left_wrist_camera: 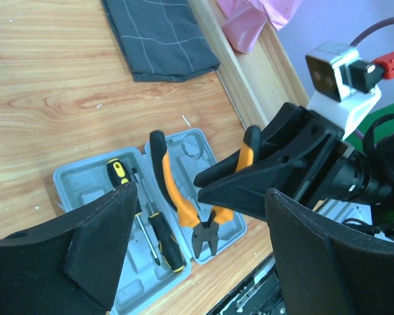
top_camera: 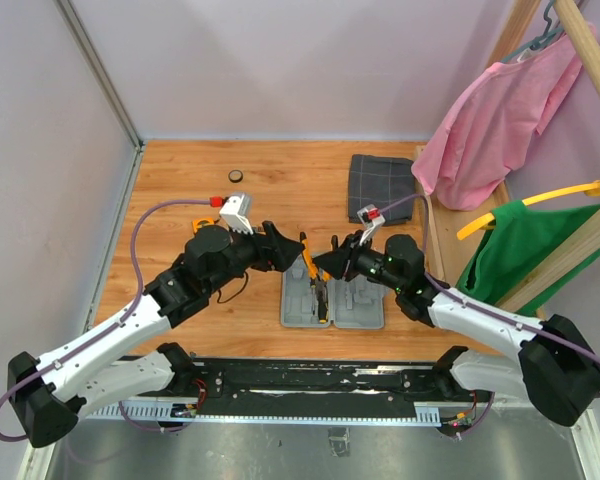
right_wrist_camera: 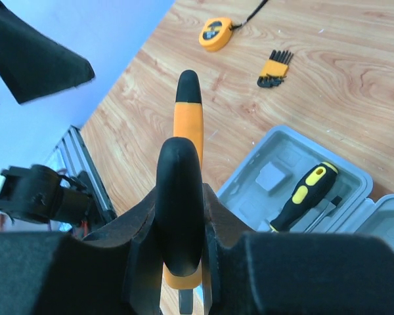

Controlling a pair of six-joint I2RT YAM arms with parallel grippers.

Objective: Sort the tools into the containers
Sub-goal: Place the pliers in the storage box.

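My right gripper (right_wrist_camera: 180, 262) is clamped on the pliers (right_wrist_camera: 187, 125), which have orange handles with black tips, at the bottom centre of its wrist view. My left gripper (left_wrist_camera: 201, 190) stands wide apart, holding nothing. Past them, at lower right, the open grey case (right_wrist_camera: 374, 190) holds a yellow-and-black screwdriver (right_wrist_camera: 305, 190). Farther off, at top centre, the orange tape measure (right_wrist_camera: 215, 34) lies on the table (right_wrist_camera: 354, 85).

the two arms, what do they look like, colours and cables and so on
Both the left arm and right arm have white lower links and black joints. A lilac cable loops along each. The left gripper and right gripper have matte black wedge-shaped fingers. Each wrist carries a white camera block, the right one with a red plug.
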